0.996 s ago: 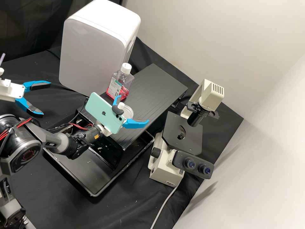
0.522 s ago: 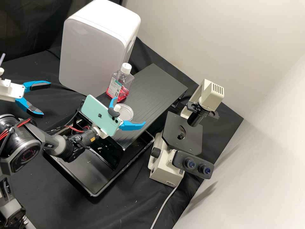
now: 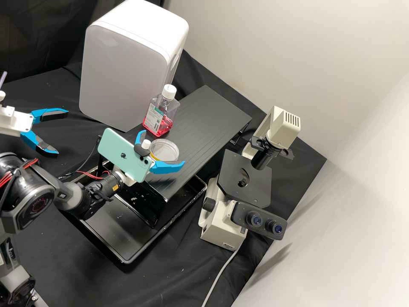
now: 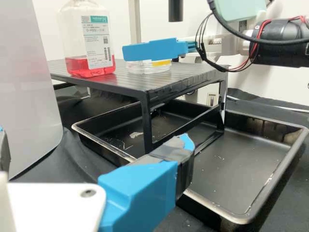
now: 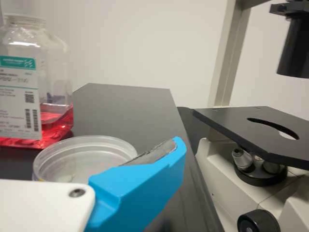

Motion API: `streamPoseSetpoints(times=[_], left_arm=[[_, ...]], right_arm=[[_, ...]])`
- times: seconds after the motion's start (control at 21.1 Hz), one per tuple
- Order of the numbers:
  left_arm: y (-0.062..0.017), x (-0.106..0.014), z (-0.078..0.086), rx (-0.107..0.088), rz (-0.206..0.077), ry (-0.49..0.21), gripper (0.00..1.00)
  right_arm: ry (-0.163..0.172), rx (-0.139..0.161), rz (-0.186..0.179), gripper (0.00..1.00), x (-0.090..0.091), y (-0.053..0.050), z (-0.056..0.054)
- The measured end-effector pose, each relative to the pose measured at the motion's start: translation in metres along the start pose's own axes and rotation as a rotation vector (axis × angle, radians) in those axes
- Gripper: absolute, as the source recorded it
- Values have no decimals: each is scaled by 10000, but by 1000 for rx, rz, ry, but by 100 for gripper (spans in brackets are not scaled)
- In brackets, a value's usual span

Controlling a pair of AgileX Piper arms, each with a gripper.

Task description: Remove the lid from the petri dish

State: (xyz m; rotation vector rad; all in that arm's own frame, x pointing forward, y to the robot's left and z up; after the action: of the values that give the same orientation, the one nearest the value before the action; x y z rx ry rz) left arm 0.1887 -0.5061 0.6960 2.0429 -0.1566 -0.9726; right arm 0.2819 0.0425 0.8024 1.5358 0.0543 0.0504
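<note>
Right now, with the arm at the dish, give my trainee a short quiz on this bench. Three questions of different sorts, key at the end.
1. True or false: the petri dish stands in the black tray.
2. Which thing shares the raised platform with the dish? A. the microscope. B. the flask of red liquid. C. the white box.
3. Fill in the gap: the fingers of the right hand are ____, one on each side of the dish.

Key: 1 false, it stands on the raised platform. 2 B. 3 open.
</note>
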Motion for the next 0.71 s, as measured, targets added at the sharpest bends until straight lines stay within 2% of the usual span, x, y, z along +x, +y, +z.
streamPoseSetpoints(times=[0.28,0.47,0.71], left_arm=[[-3,3,14,1,-1,-6,100],[-3,3,14,1,-1,-6,100],[-3,3,14,1,-1,-6,100]], right_arm=[[-17,-17,-1,100,55,-33,26],[-16,-23,-12,100,129,-90,21],[-18,-22,-6,100,198,-98,30]])
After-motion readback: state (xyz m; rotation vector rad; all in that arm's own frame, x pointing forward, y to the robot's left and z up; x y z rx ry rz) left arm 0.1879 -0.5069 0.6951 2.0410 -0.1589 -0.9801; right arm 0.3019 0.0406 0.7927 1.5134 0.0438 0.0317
